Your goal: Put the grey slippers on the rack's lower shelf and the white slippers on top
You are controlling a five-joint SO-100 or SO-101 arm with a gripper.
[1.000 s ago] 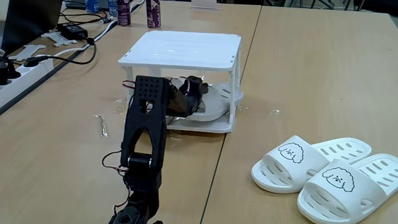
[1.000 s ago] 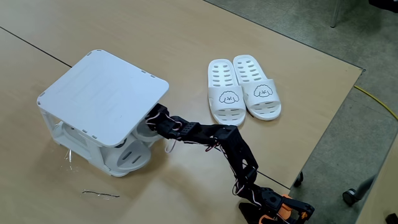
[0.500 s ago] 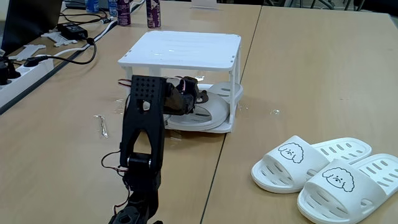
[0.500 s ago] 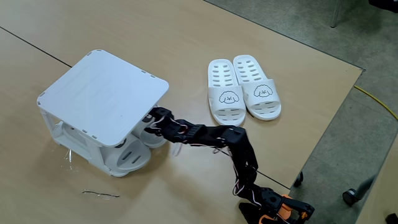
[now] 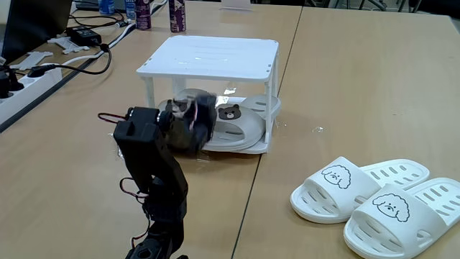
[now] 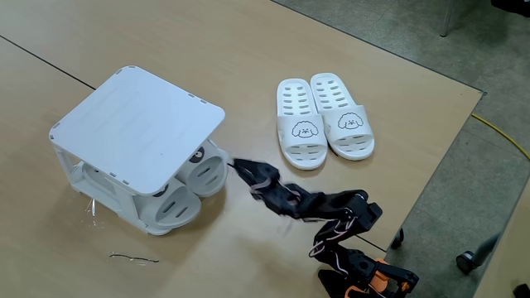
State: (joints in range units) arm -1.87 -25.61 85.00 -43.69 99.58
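The white rack [image 5: 215,54] [image 6: 132,124] stands on the wooden table. Both grey slippers lie side by side on its lower shelf [image 5: 248,150]. One of them [image 5: 241,126] shows its brown bear face, and their front ends [image 6: 207,172] [image 6: 174,205] stick out from under the top shelf. The white slippers [image 5: 374,198] [image 6: 323,120] lie as a pair on the table, apart from the rack. My gripper [image 5: 198,115] [image 6: 238,165] hangs just outside the rack's open side, clear of the grey slippers and holding nothing. It is motion-blurred, so its jaws are unreadable.
A power strip with cables [image 5: 29,75] and bottles [image 5: 176,14] sit at the table's far left. A thin metal piece [image 5: 117,144] [image 6: 132,258] lies on the table near the rack. The table edge [image 6: 431,174] runs close beside the white slippers.
My gripper has moved away from the second grey slipper, which now lies on the lower shelf. It has drawn back out of the rack as the arm folded toward its base.
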